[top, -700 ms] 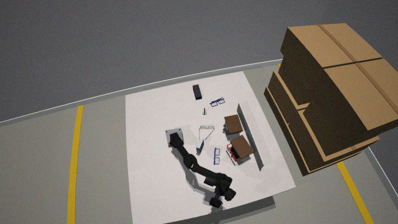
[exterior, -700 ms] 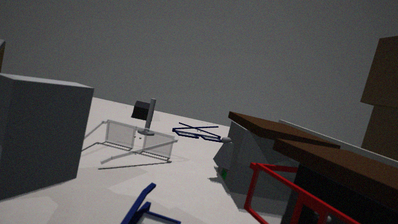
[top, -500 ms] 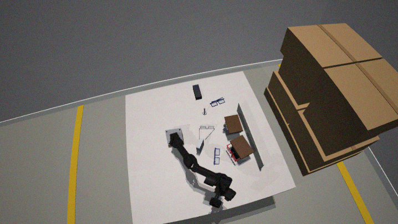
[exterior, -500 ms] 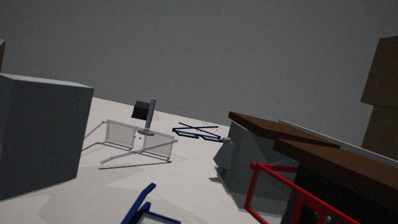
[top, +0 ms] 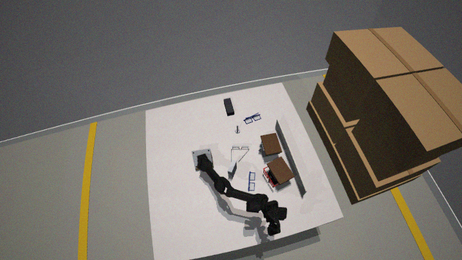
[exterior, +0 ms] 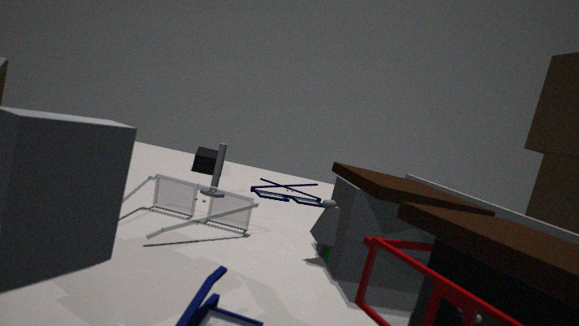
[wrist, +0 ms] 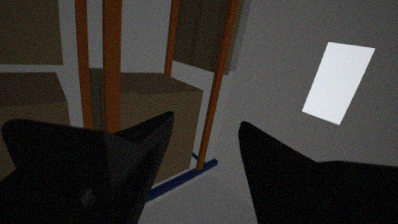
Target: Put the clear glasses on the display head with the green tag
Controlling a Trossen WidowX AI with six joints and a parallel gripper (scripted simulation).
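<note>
The clear glasses [top: 239,149] [exterior: 204,200] lie on the white table [top: 181,136], temples unfolded, near its middle. The display head with the green tag [exterior: 325,253] is the grey, brown-topped head [top: 270,143] [exterior: 356,227] to their right; nothing sits on it. The other head [top: 280,170] wears red glasses [top: 267,177] [exterior: 405,263]. My gripper [top: 273,230] [wrist: 207,122] hangs at the table's front edge, far from the clear glasses. Its fingers stand partly apart with nothing between them. The wrist view faces away from the table, toward orange posts and cardboard boxes.
Blue glasses [top: 251,181] [exterior: 206,299] lie in front of the heads. Dark blue glasses [top: 252,118] [exterior: 287,192], a small stand [top: 237,130] [exterior: 216,170] and a black box [top: 228,106] [exterior: 204,160] are at the back. A grey block [top: 231,168] [exterior: 56,194] stands near the arm's base. Stacked cardboard boxes [top: 387,106] stand right.
</note>
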